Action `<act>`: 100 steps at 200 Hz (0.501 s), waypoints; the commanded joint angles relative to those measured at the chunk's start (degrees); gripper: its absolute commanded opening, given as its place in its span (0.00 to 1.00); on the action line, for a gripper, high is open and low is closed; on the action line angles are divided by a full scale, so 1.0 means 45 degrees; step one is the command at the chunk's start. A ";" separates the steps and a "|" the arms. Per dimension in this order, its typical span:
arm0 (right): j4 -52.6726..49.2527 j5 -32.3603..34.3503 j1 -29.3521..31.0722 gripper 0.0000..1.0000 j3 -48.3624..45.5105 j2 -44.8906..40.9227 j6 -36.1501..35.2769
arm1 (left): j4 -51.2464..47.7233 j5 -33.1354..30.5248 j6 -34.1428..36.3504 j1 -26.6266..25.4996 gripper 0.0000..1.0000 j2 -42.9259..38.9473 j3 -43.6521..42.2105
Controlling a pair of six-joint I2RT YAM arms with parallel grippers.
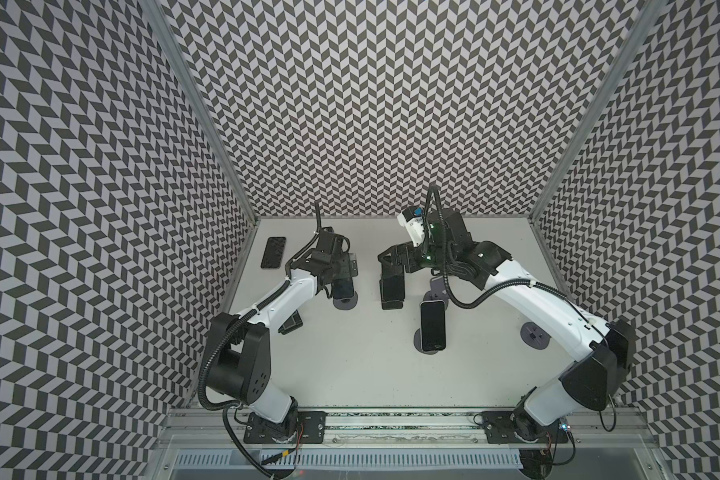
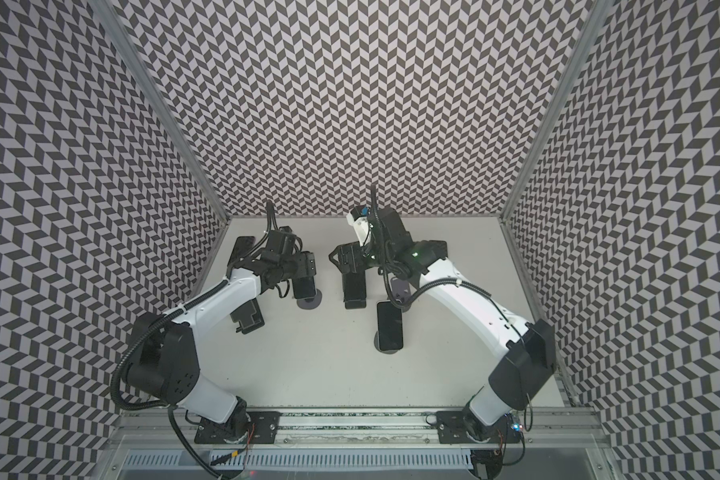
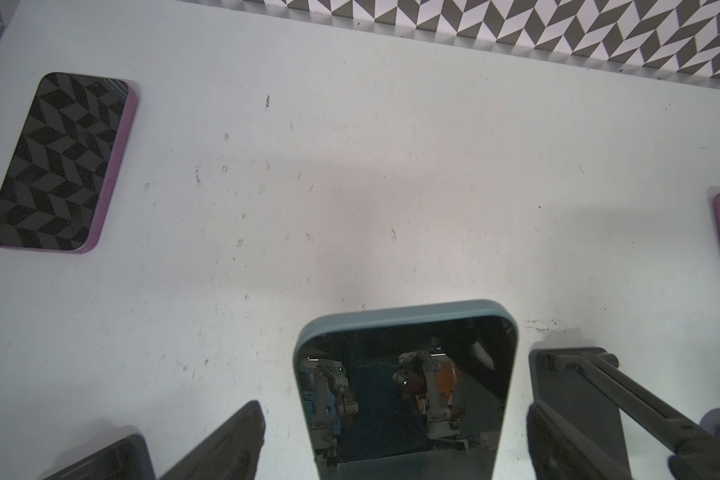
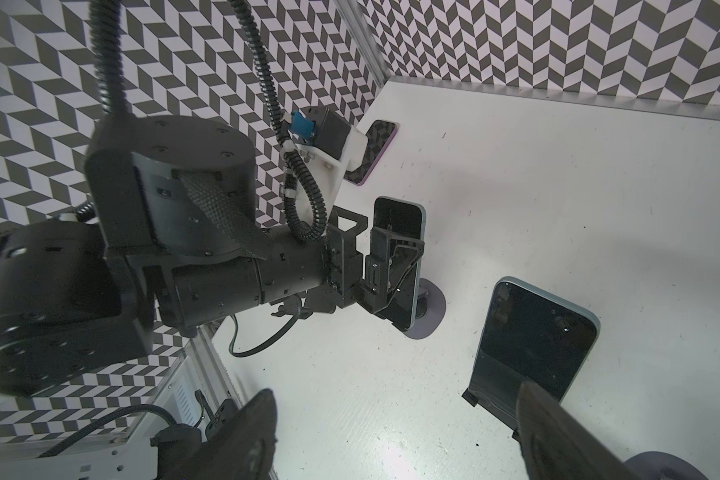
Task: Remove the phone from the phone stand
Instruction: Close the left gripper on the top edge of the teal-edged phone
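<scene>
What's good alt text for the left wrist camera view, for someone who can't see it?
A propped-up phone in a blue-grey case fills the foreground, its dark screen toward the camera, flanked by the left gripper's open fingers. Beyond it on the scuffed white table, a purple-cased phone lies flat, screen up.

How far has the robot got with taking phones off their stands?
Done, apparently: a purple-cased phone lies flat on the table, and one round stand is empty. In hand: the left gripper, open, straddles a blue-edged phone on its stand, not gripping yet. The right gripper is open and empty by a phone in a black holder. Remaining: those two, plus the front phone.
</scene>
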 commanded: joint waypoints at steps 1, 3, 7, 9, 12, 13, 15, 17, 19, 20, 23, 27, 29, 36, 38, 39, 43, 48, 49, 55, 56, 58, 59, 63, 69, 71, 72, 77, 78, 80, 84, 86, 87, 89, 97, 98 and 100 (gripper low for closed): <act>0.0720 -0.0068 0.0126 0.88 -0.0180 -0.0247 0.0061 | 0.0495 0.0051 -0.0538 -0.0086 0.97 0.0252 0.0093; 0.0733 -0.0061 0.0126 0.88 -0.0185 -0.0247 0.0061 | 0.0506 0.0060 -0.0540 -0.0100 0.97 0.0268 0.0109; 0.0750 -0.0065 0.0126 0.88 -0.0204 -0.0265 0.0070 | 0.0503 0.0078 -0.0540 -0.0119 0.97 0.0324 0.0141; 0.0755 -0.0041 0.0126 0.88 -0.0220 -0.0252 0.0078 | 0.0499 0.0077 -0.0540 -0.0118 0.97 0.0349 0.0150; 0.0757 -0.0040 0.0134 0.88 -0.0224 -0.0265 0.0081 | 0.0483 0.0095 -0.0540 -0.0121 0.97 0.0381 0.0192; 0.0757 -0.0043 0.0130 0.88 -0.0234 -0.0266 0.0081 | 0.0470 0.0099 -0.0540 -0.0122 0.97 0.0408 0.0202; 0.0757 -0.0031 0.0127 0.88 -0.0222 -0.0257 0.0066 | 0.0461 0.0102 -0.0555 -0.0124 0.97 0.0429 0.0205; 0.0747 -0.0013 0.0127 0.88 -0.0219 -0.0264 0.0068 | 0.0439 0.0102 -0.0559 -0.0124 0.97 0.0458 0.0230; 0.0740 0.0006 0.0136 0.88 -0.0209 -0.0252 0.0078 | 0.0419 0.0078 -0.0569 -0.0124 0.97 0.0485 0.0251; 0.0739 0.0009 0.0131 0.88 -0.0207 -0.0259 0.0070 | 0.0409 0.0081 -0.0574 -0.0134 0.97 0.0500 0.0270; 0.0752 0.0039 0.0127 0.88 -0.0206 -0.0276 0.0067 | 0.0386 0.0056 -0.0593 -0.0142 0.97 0.0544 0.0288; 0.0724 0.0068 0.0126 0.88 -0.0205 -0.0286 0.0080 | 0.0361 0.0000 -0.0617 -0.0139 0.97 0.0574 0.0297; 0.0720 0.0085 0.0136 0.88 -0.0205 -0.0277 0.0086 | 0.0361 -0.0026 -0.0618 -0.0147 0.97 0.0587 0.0292; 0.0728 0.0144 0.0127 0.88 -0.0205 -0.0312 0.0079 | 0.0377 -0.0132 -0.0654 -0.0149 0.97 0.0599 0.0273; 0.0721 0.0148 0.0136 0.88 -0.0205 -0.0322 0.0071 | 0.0389 -0.0156 -0.0662 -0.0145 0.97 0.0618 0.0257; 0.0719 0.0158 0.0131 0.88 -0.0215 -0.0324 0.0076 | 0.0404 -0.0173 -0.0669 -0.0144 0.97 0.0625 0.0254; 0.0718 0.0187 0.0127 0.88 -0.0223 -0.0340 0.0081 | 0.0427 -0.0216 -0.0691 -0.0162 0.97 0.0612 0.0218; 0.0728 0.0217 0.0136 0.88 -0.0225 -0.0342 0.0076 | 0.0471 -0.0260 -0.0710 -0.0156 0.97 0.0612 0.0179; 0.0733 0.0222 0.0131 0.88 -0.0225 -0.0354 0.0079 | 0.0474 -0.0264 -0.0713 -0.0159 0.97 0.0612 0.0176; 0.0719 0.0246 0.0127 0.88 -0.0240 -0.0359 0.0060 | 0.0523 -0.0287 -0.0734 -0.0154 0.96 0.0630 0.0144; 0.0718 0.0237 0.0141 0.88 -0.0243 -0.0353 0.0051 | 0.0530 -0.0288 -0.0725 -0.0159 0.96 0.0640 0.0139; 0.0723 0.0244 0.0130 0.88 -0.0259 -0.0352 0.0059 | 0.0544 -0.0288 -0.0733 -0.0162 0.96 0.0648 0.0135; 0.0723 0.0244 0.0130 0.88 -0.0259 -0.0352 0.0059 | 0.0550 -0.0288 -0.0734 -0.0162 0.96 0.0659 0.0135; 0.0718 0.0247 0.0127 0.88 -0.0254 -0.0353 0.0052 | 0.0555 -0.0288 -0.0753 -0.0168 0.96 0.0669 0.0121; 0.0728 0.0218 0.0136 0.88 -0.0282 -0.0364 0.0059 | 0.0553 -0.0308 -0.0770 -0.0170 0.95 0.0698 0.0116; 0.0726 0.0215 0.0129 0.88 -0.0293 -0.0355 0.0061 | 0.0555 -0.0308 -0.0773 -0.0165 0.95 0.0706 0.0115; 0.0712 0.0212 0.0128 0.88 -0.0298 -0.0350 0.0061 | 0.0556 -0.0308 -0.0764 -0.0183 0.95 0.0698 0.0115; 0.0699 0.0194 0.0127 0.88 -0.0288 -0.0345 0.0049 | 0.0574 -0.0308 -0.0774 -0.0191 0.94 0.0728 0.0117; 0.0709 0.0190 0.0126 0.88 -0.0299 -0.0345 0.0054 | 0.0575 -0.0308 -0.0775 -0.0206 0.94 0.0718 0.0116; 0.0701 0.0179 0.0126 0.88 -0.0317 -0.0335 0.0055 | 0.0585 -0.0317 -0.0760 -0.0218 0.94 0.0736 0.0115; 0.0718 0.0160 0.0126 0.88 -0.0330 -0.0344 0.0050 | 0.0585 -0.0336 -0.0755 -0.0231 0.93 0.0747 0.0114; 0.0718 0.0152 0.0126 0.88 -0.0354 -0.0345 0.0049 | 0.0602 -0.0349 -0.0736 -0.0229 0.93 0.0748 0.0114; 0.0718 0.0151 0.0126 0.88 -0.0358 -0.0335 0.0055 | 0.0608 -0.0348 -0.0736 -0.0245 0.93 0.0758 0.0114; 0.0718 0.0135 0.0141 0.88 -0.0375 -0.0333 0.0055 | 0.0613 -0.0357 -0.0731 -0.0257 0.93 0.0765 0.0100; 0.0738 0.0101 0.0139 0.88 -0.0418 -0.0344 0.0046 | 0.0600 -0.0403 -0.0707 -0.0269 0.91 0.0798 0.0095; 0.0738 0.0096 0.0133 0.88 -0.0419 -0.0335 0.0044 | 0.0597 -0.0414 -0.0702 -0.0274 0.91 0.0802 0.0095; 0.0748 0.0092 0.0128 0.88 -0.0420 -0.0328 0.0052 | 0.0610 -0.0422 -0.0698 -0.0293 0.91 0.0820 0.0095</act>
